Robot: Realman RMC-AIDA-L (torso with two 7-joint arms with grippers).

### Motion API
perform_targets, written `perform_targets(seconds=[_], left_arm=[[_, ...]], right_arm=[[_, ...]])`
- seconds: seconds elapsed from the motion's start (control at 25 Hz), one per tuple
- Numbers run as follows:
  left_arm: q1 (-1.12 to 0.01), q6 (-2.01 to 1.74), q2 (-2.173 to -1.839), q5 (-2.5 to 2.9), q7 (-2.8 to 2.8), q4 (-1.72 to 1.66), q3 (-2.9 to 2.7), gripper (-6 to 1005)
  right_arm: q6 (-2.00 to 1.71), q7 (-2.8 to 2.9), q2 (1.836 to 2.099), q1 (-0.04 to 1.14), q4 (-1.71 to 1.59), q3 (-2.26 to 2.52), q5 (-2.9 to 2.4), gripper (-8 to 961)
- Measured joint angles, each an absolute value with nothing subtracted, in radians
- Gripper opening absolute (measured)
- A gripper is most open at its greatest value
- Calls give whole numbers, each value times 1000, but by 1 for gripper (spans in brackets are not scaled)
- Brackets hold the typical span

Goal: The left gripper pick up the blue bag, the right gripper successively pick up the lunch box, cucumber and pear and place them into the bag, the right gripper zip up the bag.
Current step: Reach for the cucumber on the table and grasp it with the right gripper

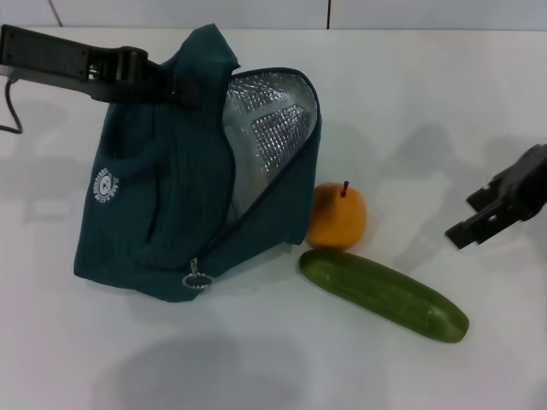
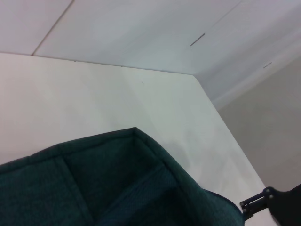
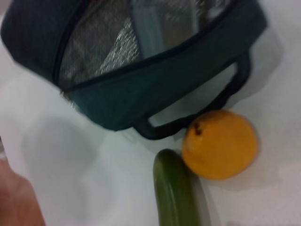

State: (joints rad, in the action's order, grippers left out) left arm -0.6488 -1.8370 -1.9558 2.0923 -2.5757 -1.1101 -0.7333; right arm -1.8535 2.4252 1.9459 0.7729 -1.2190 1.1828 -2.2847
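— White tabletop (image 1: 256,367); how far along?
— Left gripper (image 1: 184,88) clenched the teal fabric bag (image 1: 154,213) by its top edge. Orange pear (image 1: 337,216) and long green cucumber (image 1: 383,295) lay unpacked near the right gripper (image 1: 504,205), its jaws wide open.

A plain test room or lab is shown, not a home. A big white table (image 1: 256,359) is seen with nothing homey around it. Behind it, bare pale wall panels (image 2: 141,33) with thin seams are seen, and a grey floor (image 2: 268,132) is seen past the table's corner. Black robot arms (image 1: 77,64) are seen reaching over the table.
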Motion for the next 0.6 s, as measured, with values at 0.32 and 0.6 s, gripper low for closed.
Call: perform_targets(seconds=[0.32, 0.6], left_arm=[[-654, -1836, -1956, 2096, -2576, -1109, -735, 43], [-655, -1836, -1957, 2096, -2576, -1109, -735, 44]], right_arm=[[-1776, 2405, 2003, 816, -1142, 1262, -2338, 777], [-1703, 2382, 2019, 830, -1115, 1364, -2312, 780]])
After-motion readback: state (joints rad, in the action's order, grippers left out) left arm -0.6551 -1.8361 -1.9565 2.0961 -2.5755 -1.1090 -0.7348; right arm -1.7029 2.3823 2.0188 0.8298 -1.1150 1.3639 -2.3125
